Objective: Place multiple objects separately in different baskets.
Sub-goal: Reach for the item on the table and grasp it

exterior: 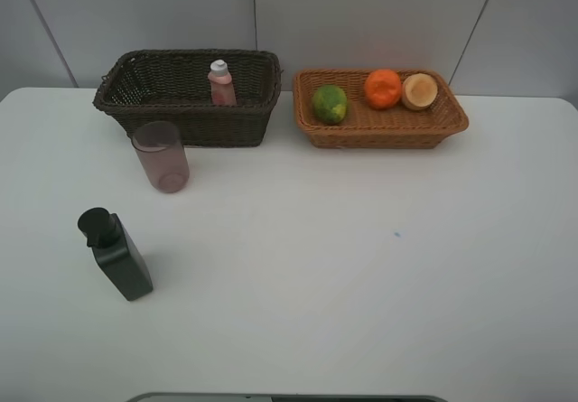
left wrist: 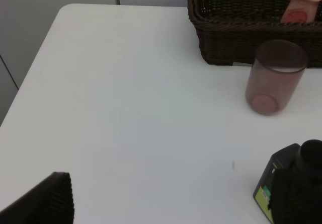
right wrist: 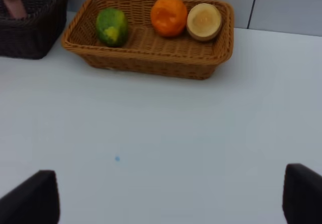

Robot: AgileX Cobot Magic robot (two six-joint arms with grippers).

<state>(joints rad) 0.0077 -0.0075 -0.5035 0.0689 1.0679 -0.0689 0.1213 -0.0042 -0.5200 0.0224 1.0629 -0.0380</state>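
The dark brown basket [exterior: 185, 95] at the back left holds the pink white-capped bottle [exterior: 221, 83]. In the orange-tan basket [exterior: 379, 126] lie the green-yellow fruit [exterior: 330, 104], the orange [exterior: 383, 88] and the peach-like fruit [exterior: 419, 91]. The pinkish cup [exterior: 161, 156] stands in front of the dark basket, and the black pump bottle [exterior: 116, 254] is nearer the front left. Both arms are outside the high view. My left gripper [left wrist: 171, 194] is open over bare table, with the pump bottle [left wrist: 289, 183] by its far finger. My right gripper [right wrist: 168, 183] is open and holds nothing.
The white table [exterior: 361, 266] ends at a wall right behind the baskets. Its left edge [left wrist: 30, 78] shows in the left wrist view. A small blue speck [exterior: 396, 234] marks the tabletop at the middle right.
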